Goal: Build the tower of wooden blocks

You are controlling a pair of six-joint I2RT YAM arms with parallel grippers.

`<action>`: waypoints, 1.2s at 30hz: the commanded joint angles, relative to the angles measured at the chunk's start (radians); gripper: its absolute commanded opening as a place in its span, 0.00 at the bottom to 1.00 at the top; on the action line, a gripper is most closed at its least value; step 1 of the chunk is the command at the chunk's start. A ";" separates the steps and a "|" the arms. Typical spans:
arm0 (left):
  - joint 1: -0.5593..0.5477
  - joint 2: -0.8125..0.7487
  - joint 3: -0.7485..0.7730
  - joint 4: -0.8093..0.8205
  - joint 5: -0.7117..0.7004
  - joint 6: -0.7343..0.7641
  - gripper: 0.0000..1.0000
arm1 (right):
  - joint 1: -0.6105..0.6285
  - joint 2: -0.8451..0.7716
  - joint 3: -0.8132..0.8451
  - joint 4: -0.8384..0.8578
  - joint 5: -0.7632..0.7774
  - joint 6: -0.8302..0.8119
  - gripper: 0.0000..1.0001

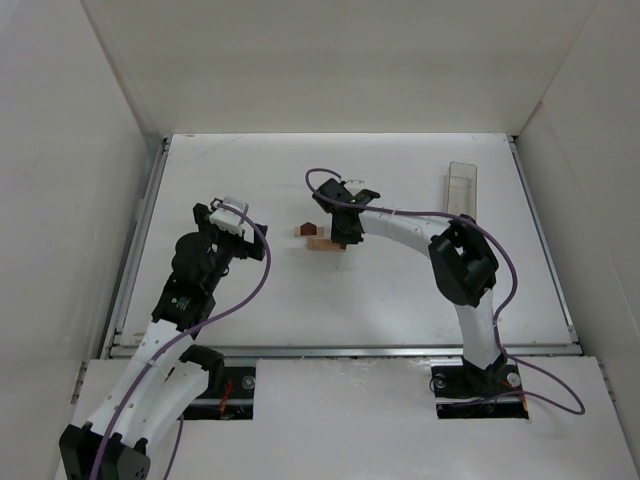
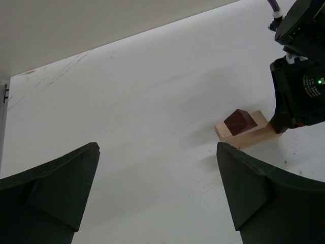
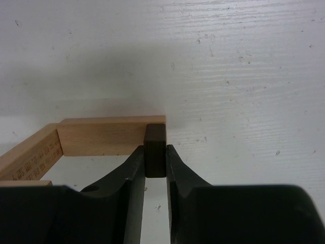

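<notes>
Dark block (image 3: pixel 155 138) pinched by the right gripper (image 3: pixel 155 152) abuts a tan bar (image 3: pixel 101 136), likely needing square seating before release; left gripper (image 2: pixel 157 148) hangs spread.

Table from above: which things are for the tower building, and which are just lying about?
For the tower: tan wooden bars, dark roof-shaped block, small dark block pinched in the right gripper.
Just lying about: clear plastic box at the far right.
</notes>
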 commanded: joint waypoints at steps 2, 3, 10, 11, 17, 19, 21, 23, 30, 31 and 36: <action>0.000 -0.008 -0.001 0.045 0.017 -0.013 1.00 | -0.004 -0.006 0.002 0.007 0.016 -0.007 0.00; 0.000 -0.008 -0.001 0.045 0.017 -0.013 1.00 | -0.004 -0.006 0.002 0.007 0.016 -0.007 0.00; 0.000 -0.008 -0.001 0.045 0.017 -0.013 1.00 | -0.004 -0.006 0.002 0.016 0.004 -0.026 0.05; 0.000 -0.008 -0.001 0.045 0.017 -0.013 1.00 | -0.004 -0.006 0.002 0.016 0.004 -0.026 0.07; 0.000 -0.008 -0.001 0.045 0.017 -0.013 1.00 | -0.004 -0.006 0.002 0.016 0.004 -0.026 0.20; 0.000 -0.008 -0.001 0.045 0.017 -0.013 1.00 | -0.004 0.004 0.002 0.016 -0.005 -0.026 0.21; 0.000 -0.008 -0.001 0.045 0.017 -0.013 1.00 | -0.004 0.004 0.002 0.016 -0.005 -0.035 0.22; 0.000 -0.008 -0.010 0.045 0.027 -0.013 1.00 | -0.004 0.004 0.002 0.016 -0.005 -0.035 0.22; 0.000 -0.008 -0.010 0.045 0.027 -0.013 1.00 | -0.004 0.004 0.002 0.016 -0.014 -0.035 0.32; 0.000 -0.008 -0.010 0.045 0.027 -0.013 1.00 | -0.004 0.004 0.002 0.016 -0.014 -0.035 0.34; 0.000 -0.008 -0.010 0.045 0.027 -0.013 1.00 | -0.004 0.004 0.011 0.016 -0.014 -0.035 0.38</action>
